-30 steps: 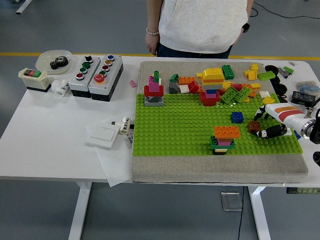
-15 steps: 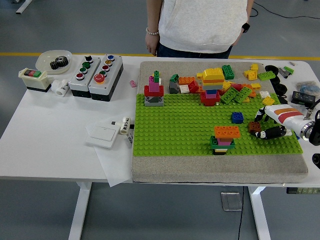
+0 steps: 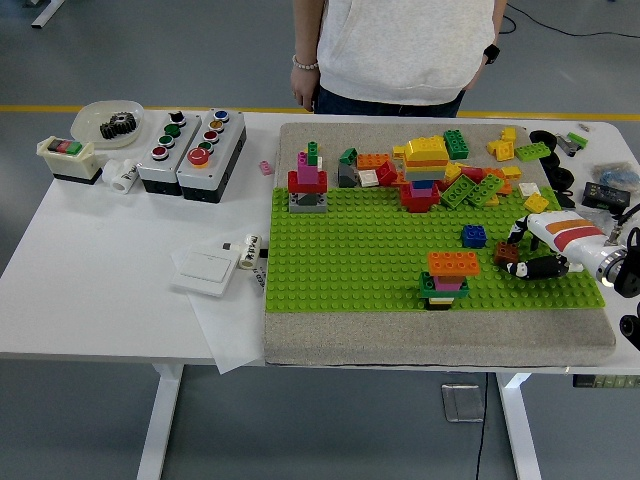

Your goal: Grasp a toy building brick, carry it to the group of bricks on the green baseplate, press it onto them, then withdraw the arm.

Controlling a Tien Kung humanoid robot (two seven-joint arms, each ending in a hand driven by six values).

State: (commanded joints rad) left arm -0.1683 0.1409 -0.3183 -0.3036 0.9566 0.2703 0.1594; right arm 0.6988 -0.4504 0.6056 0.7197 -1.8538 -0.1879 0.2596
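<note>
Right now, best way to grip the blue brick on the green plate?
Pinch the blue brick across any two opposite side walls, coming from above. It sits flat, studs up, alone on the green plate, with open space around it; the right robot hand is nearest.

We're looking at a robotics lab or test workshop here. A white height-adjustable table (image 3: 100, 290) is standing on a grey industrial floor (image 3: 150, 50), with a yellow safety line (image 3: 130, 108) running across it and cables (image 3: 570, 20) trailing at the far right. Two push-button control boxes (image 3: 192, 150) are sitting beside a dish holding a metal gear (image 3: 118, 124), and a green baseplate (image 3: 350, 250) is lying on a grey mat (image 3: 440, 335). A person (image 3: 400, 50) is standing watching at the far side.
</note>
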